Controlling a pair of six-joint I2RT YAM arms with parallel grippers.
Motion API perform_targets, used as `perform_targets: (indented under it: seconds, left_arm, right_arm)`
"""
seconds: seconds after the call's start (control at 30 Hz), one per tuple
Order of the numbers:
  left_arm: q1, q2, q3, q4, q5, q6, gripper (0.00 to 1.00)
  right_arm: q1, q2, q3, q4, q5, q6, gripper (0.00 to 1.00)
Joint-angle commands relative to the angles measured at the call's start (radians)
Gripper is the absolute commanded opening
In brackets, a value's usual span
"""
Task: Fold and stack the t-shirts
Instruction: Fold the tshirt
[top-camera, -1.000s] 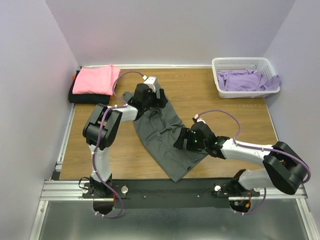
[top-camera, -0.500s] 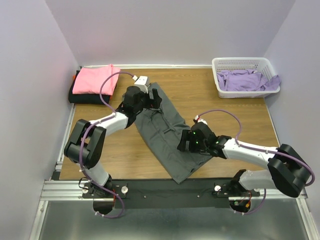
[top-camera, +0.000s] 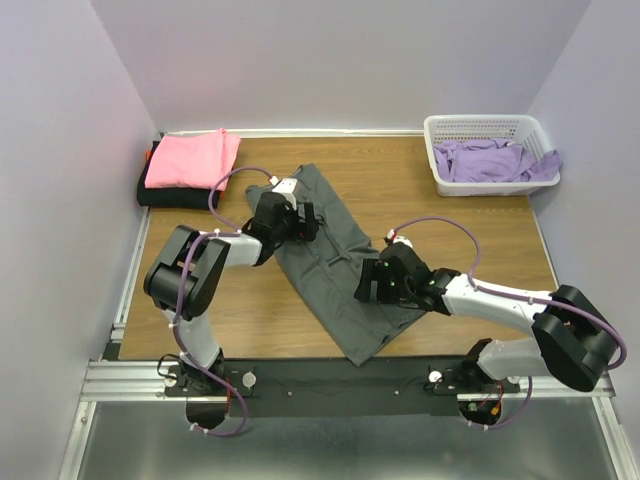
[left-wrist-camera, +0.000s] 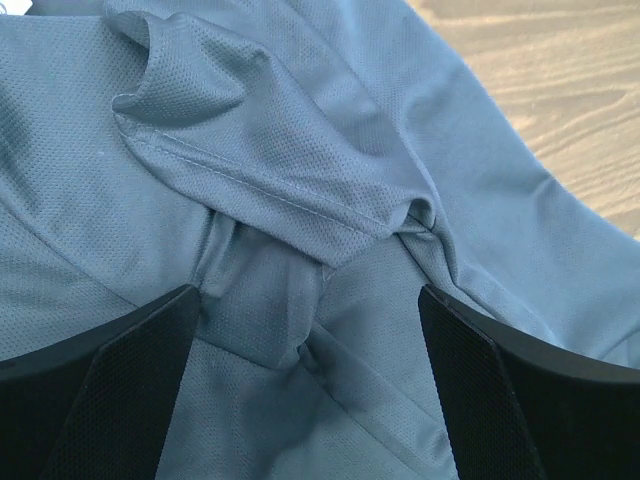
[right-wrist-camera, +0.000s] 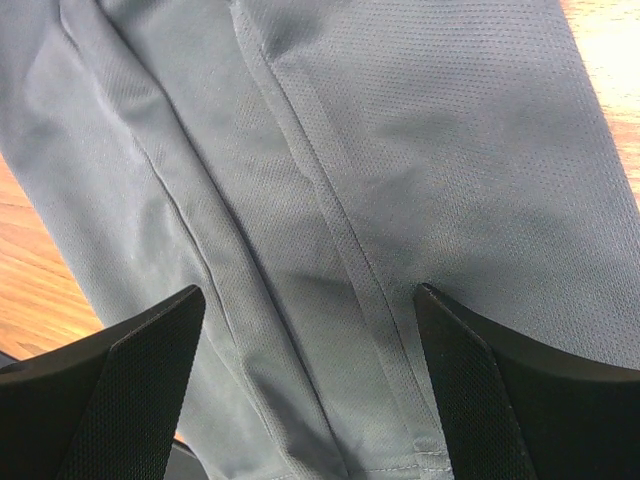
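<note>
Grey shirt (top-camera: 335, 255) lies spread in a long diagonal strip on the middle of the table (top-camera: 440, 210), running from far left toward the near edge. You have both tools over it. Your left tool (top-camera: 300, 220) sits at the shirt's far-left end with its jaws spread wide and gripping nothing. In its wrist view a rumpled fold with a stitched hem rises just ahead of the fingers (left-wrist-camera: 120, 380), and flat cloth fills the gap between them. Your right tool (top-camera: 368, 283) is at the shirt's near-right part, also released and holding nothing. Its wrist view shows smooth cloth with long seams running between the fingers (right-wrist-camera: 500, 390), and bare table at both sides of the strip. Whether either tool presses on the cloth, you cannot tell from these views. Well apart at the far-left corner, the pink shirt (top-camera: 190, 158) rests folded on the black shirt (top-camera: 165, 195). At the far right, lavender shirts (top-camera: 495, 160) are heaped in the basket (top-camera: 480, 123).
</note>
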Motion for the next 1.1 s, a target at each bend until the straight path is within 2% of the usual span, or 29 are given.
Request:
perform_targets:
  seconds: [0.0,0.63,0.87,1.07]
  left_arm:
    - [-0.005,0.048,0.033,0.032,0.017,-0.011,0.98]
    - [-0.005,0.221,0.245,0.037,0.146,-0.015,0.98]
    - [-0.007,0.197,0.291,0.018,0.156,-0.008,0.98]
    - [-0.008,0.105,0.296,-0.025,0.132,0.012,0.98]
  right_arm:
    - [0.008,-0.009,-0.03,-0.04,0.029,0.015,0.92]
    - [0.086,0.004,-0.021,-0.02,0.045,0.104,0.92]
    - [0.111,0.027,0.013,-0.022,0.073,0.096,0.92]
    - [0.114,-0.055,0.051,-0.072,0.117,0.072,0.92]
